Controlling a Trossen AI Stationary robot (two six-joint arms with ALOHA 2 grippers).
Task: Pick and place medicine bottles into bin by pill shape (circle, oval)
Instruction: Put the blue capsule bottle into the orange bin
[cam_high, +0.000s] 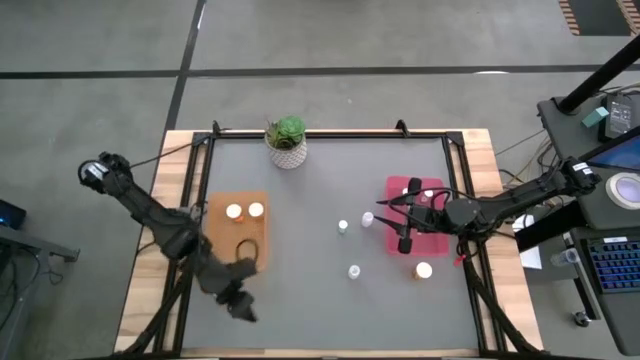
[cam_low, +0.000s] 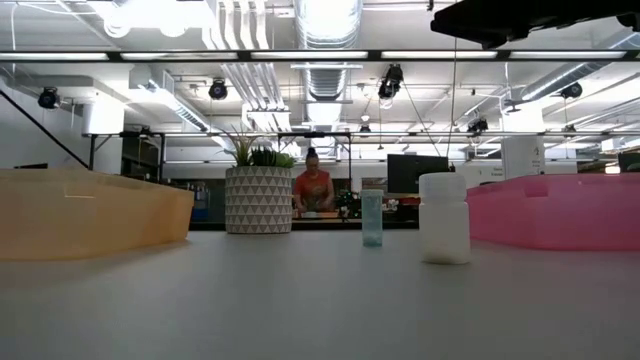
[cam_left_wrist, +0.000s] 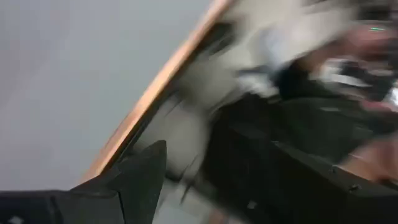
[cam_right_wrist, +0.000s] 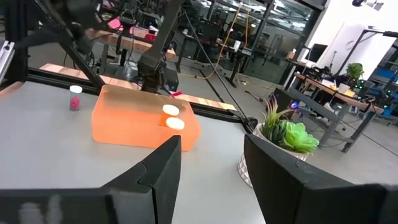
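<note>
- Two medicine bottles (cam_high: 245, 212) with white caps sit inside the orange bin (cam_high: 236, 232) toward the table's left edge.
- Loose bottles stand on the table (cam_high: 320, 290) between the bins: one (cam_high: 343, 227) near the middle, one (cam_high: 367, 218) beside the pink bin (cam_high: 398, 190), one (cam_high: 354, 271) and a wider one (cam_high: 424, 270) nearer the front edge.
- Right tool (cam_high: 404, 240) hangs over the pink bin's left edge, fingers parted, nothing between them.
- Left tool (cam_high: 241, 306) moves near the front-left corner, released and empty.
- A potted plant (cam_high: 287, 141) stands at the back edge.

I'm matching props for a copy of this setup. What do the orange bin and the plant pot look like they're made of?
Orange bin: likely translucent plastic, frosted; its walls glow and the caps inside show over the rim.
Plant pot: probably ceramic or plastic, matte white with a dark triangle pattern; hard to tell which.
</note>
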